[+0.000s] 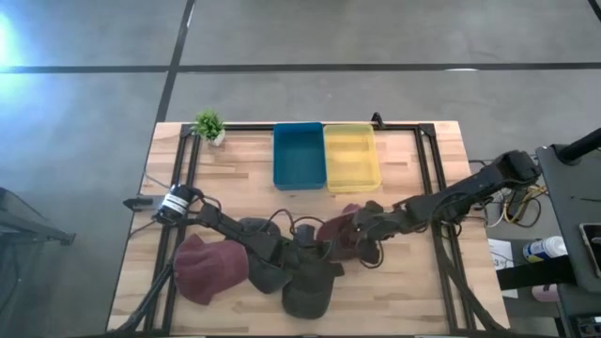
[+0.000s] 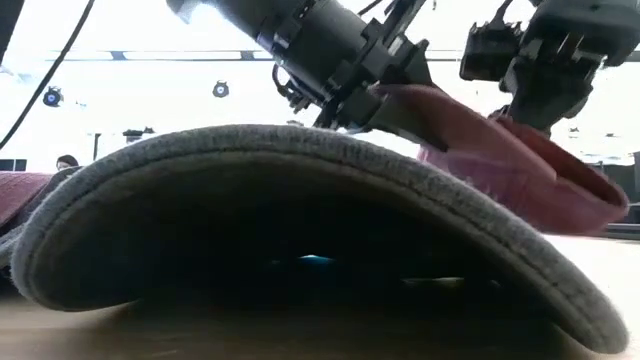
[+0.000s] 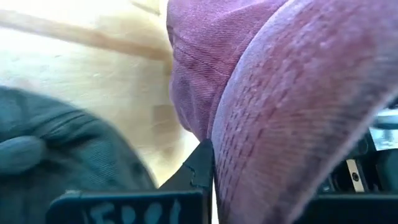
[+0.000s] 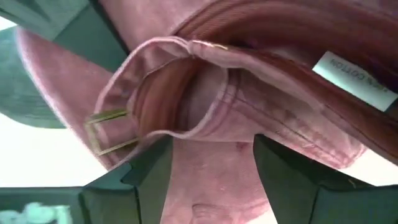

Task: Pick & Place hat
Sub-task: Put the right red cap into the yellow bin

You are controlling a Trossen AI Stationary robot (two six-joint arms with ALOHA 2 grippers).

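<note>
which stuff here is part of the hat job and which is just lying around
In the job: maroon cap, left gripper shut on it, right gripper open at its strap, blue bin, yellow bin.
Lying about: dark caps, second maroon cap, small plant.

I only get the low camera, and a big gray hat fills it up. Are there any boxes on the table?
Observer: Yes. A blue box and a yellow box sit side by side at the far edge of the table.
Operator: Anything else up there?
Observer: A little green plant stands near the far left corner.
Operator: What is the right pincer doing with the red hat?
Observer: It is open, with one finger on each side of the hat's back strap, next to a brass buckle.
</note>
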